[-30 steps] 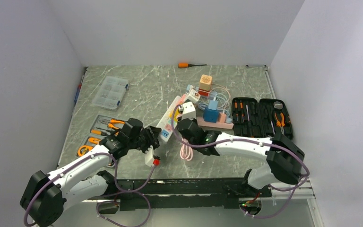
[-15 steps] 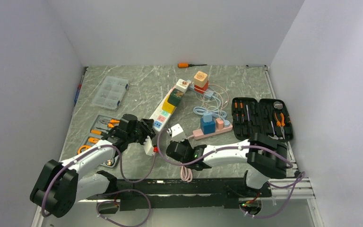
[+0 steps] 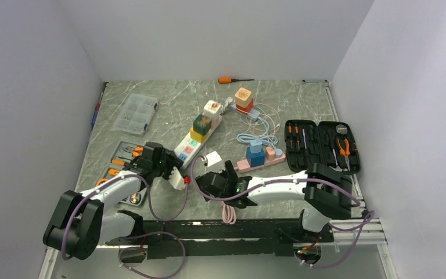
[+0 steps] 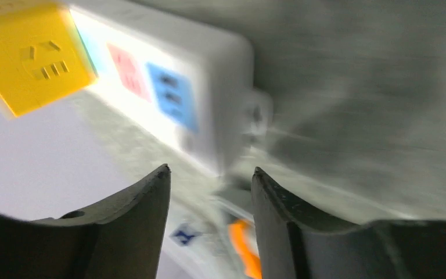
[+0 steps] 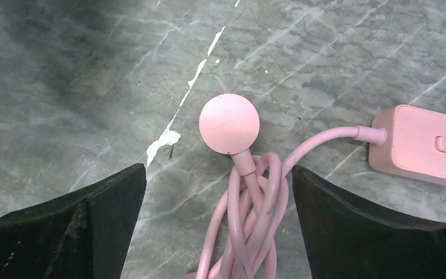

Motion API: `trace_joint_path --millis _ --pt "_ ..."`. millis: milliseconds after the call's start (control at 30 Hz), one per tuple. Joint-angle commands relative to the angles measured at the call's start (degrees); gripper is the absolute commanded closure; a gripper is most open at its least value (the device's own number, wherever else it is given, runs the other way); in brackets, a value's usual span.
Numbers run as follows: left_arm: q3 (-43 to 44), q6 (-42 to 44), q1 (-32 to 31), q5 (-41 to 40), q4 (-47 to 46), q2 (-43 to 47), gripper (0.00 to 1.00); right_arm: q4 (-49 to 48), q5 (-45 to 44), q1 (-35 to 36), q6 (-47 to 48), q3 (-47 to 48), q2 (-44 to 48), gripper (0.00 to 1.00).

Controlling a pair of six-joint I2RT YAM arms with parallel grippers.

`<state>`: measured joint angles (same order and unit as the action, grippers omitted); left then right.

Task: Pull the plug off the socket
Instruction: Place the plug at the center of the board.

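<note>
The white power strip [image 3: 187, 145] lies diagonally mid-table with a yellow cube adapter [image 4: 32, 55] and others plugged in further along. My left gripper [image 3: 171, 173] sits at the strip's near end; in the blurred left wrist view its jaws [image 4: 210, 168] stand apart over that end. My right gripper [image 3: 232, 189] is wide open above a coiled pink cord [image 5: 250, 221] and its round pink plug [image 5: 229, 123], and holds nothing.
A pink power strip [image 3: 259, 161] with blue and pink adapters lies right of centre. An open black tool case [image 3: 319, 145] is at the right. A clear parts box [image 3: 135, 113] and a pliers tray [image 3: 122, 163] are at the left, an orange screwdriver [image 3: 232, 79] at the back.
My right gripper opened, let go of the round pink plug and drew back toward the near edge. The white strip swung back and left. My left jaws widened at its near end.
</note>
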<state>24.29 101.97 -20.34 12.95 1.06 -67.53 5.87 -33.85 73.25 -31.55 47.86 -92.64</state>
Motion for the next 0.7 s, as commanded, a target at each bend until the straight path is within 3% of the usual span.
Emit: trace_joint_path --millis 0,100,233,333,667 --pt "-2.9 -3.4 1.1 -4.7 18.6 -0.2 0.37 2.2 0.6 -1.0 -1.0 2.8 5.8 0.03" --pt "-1.4 -2.3 1.1 -3.6 22.6 0.2 0.22 3.8 0.5 -2.9 -1.8 2.3 9.4 0.03" --pt "0.1 -2.5 1.0 -3.1 24.3 0.7 0.13 6.1 0.6 -6.8 -3.2 0.2 15.9 0.03" --pt "3.0 -5.0 1.0 -2.6 27.2 1.1 0.01 8.5 0.6 -10.9 -3.7 -1.4 21.4 0.03" --pt "18.6 -21.8 1.6 7.3 45.2 3.6 0.01 15.9 0.2 -21.6 -3.0 -3.8 34.4 0.0"
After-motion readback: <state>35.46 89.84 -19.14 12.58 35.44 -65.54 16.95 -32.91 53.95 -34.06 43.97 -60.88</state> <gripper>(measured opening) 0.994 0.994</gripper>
